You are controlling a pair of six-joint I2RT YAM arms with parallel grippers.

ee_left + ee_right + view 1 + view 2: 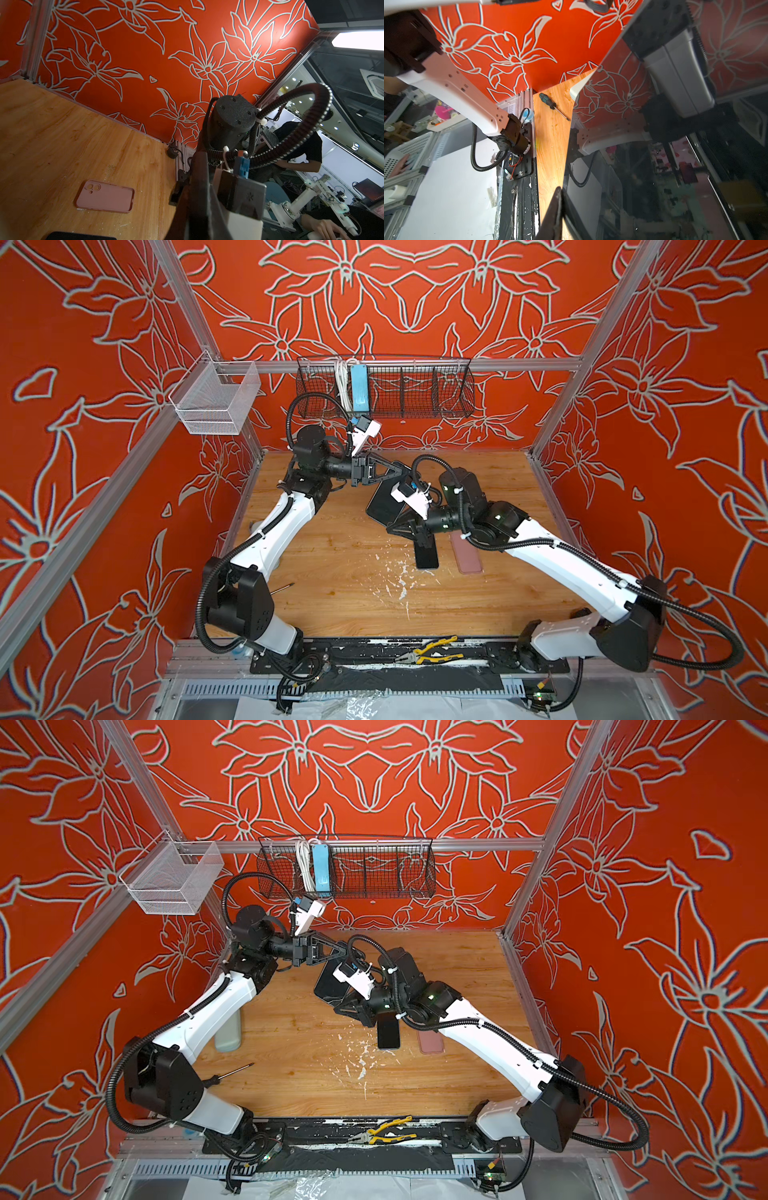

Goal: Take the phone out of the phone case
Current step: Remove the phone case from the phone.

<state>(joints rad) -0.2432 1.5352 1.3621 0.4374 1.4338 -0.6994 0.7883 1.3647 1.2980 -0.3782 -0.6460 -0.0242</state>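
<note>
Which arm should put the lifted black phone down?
The left, probably. Its hand is clamped on the phone, whose shiny face fills the right wrist view. The left hand, shut, grips its far corner. The pink phone case lies empty.

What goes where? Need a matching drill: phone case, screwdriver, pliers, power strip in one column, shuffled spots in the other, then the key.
1 phone case
2 screwdriver
3 pliers
4 power strip

A in the black wire basket
B flat on the table, beside a black phone
C on the black base plate, off the wood
D on the table, nothing touching it

Pairs: 1-B, 2-D, 3-C, 4-A
</note>
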